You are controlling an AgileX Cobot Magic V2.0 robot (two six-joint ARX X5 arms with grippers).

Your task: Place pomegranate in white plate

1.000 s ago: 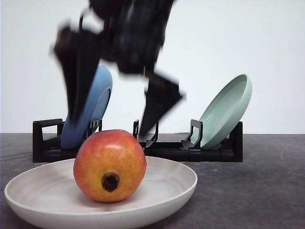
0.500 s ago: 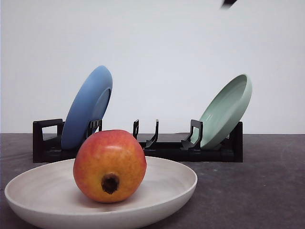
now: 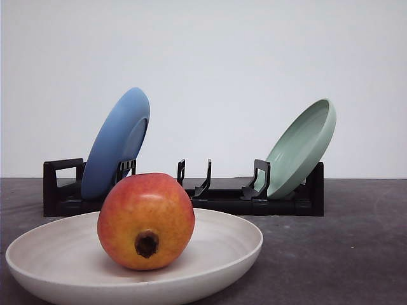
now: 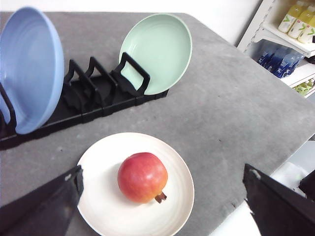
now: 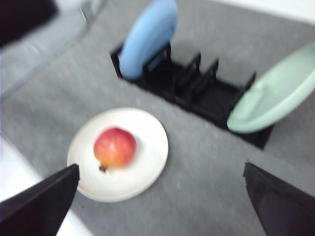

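Red pomegranate (image 3: 146,221) on white plate (image 3: 229,244); black rack (image 3: 280,202) behind; both claws apparently spread, empty.

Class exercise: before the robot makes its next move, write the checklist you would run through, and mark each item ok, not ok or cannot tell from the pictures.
1. Pomegranate rests inside the white plate: ok.
2. Fruit sits away from the rim, calyx stub sideways: ok.
3. Left claw open and holding nothing: ok.
4. Right claw open and holding nothing: ok.
5. Blue plate and pale green plate leaning in the black rack: ok.
6. Fruit will not roll: cannot tell.
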